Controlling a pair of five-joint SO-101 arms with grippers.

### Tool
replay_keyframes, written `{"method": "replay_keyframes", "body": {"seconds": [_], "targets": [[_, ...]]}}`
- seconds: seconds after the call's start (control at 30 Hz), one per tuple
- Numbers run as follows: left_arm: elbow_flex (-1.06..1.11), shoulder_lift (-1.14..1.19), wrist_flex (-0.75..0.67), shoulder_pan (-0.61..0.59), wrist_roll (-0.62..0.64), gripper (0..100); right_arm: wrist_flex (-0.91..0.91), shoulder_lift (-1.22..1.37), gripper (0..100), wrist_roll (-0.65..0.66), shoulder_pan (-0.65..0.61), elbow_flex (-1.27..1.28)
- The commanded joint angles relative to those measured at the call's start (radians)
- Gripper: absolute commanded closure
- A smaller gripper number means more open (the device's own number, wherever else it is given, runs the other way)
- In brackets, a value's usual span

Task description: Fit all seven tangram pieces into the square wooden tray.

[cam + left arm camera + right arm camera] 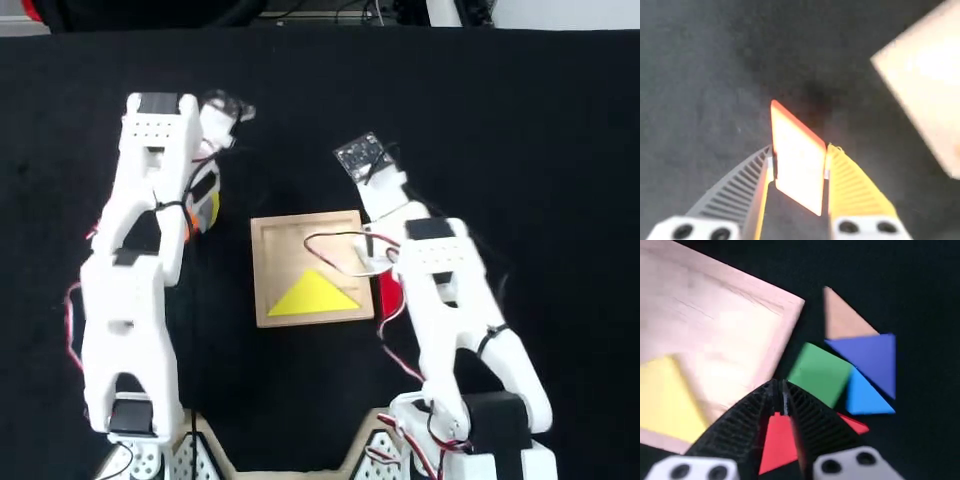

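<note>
The square wooden tray (268, 262) lies mid-table with a yellow triangle (312, 294) in its near part. Left of the tray, my left gripper (800, 150) is shut on an orange piece (797, 165), held above the black cloth; the same left gripper (203, 213) shows from above. My right gripper (779, 388) is shut with nothing in it, at the tray's right edge over a red triangle (775, 445). Beside the tray lie a green square (819, 374), a dark blue triangle (867, 357), a light blue triangle (862, 396) and a tan triangle (842, 320).
Black cloth covers the table. The loose pieces cluster tight against the tray's right side under the right arm (440, 290). A tray corner (925, 75) lies a short way from the orange piece. Red and white cables hang along both arms.
</note>
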Motion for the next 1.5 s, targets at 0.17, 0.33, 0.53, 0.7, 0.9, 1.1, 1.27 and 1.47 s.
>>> {"method": "replay_keyframes", "body": {"seconds": [0.17,0.33,0.53,0.7,0.9,1.1,1.27,1.47], "targets": [[0.535,-0.786,-0.147,0.286,0.531,96,-0.011,-0.045,98.7,-0.149,0.301,-0.116],[0.805,-0.945,-0.405,0.366,1.013,96,-0.055,-0.045,98.7,-0.272,0.451,-0.125],[1.032,-0.993,-0.723,0.539,1.068,95,-0.098,-0.038,98.7,-0.295,0.463,-0.107],[1.122,-0.939,-0.97,0.63,1.071,95,-0.098,-0.038,98.7,-0.287,0.448,-0.104],[1.127,-0.845,-1.033,0.63,1.194,95,-0.098,-0.038,98.7,-0.287,0.448,-0.104],[1.13,-0.769,-1.028,0.638,1.382,89,-0.118,-0.036,98.7,-0.287,0.448,-0.101],[1.132,-0.766,-1.028,0.639,1.386,89,-0.118,-0.036,98.7,-0.287,0.448,-0.101],[1.173,-0.766,-1.034,0.65,1.387,88,-0.118,-0.036,98.7,-0.287,0.448,-0.101]]}}
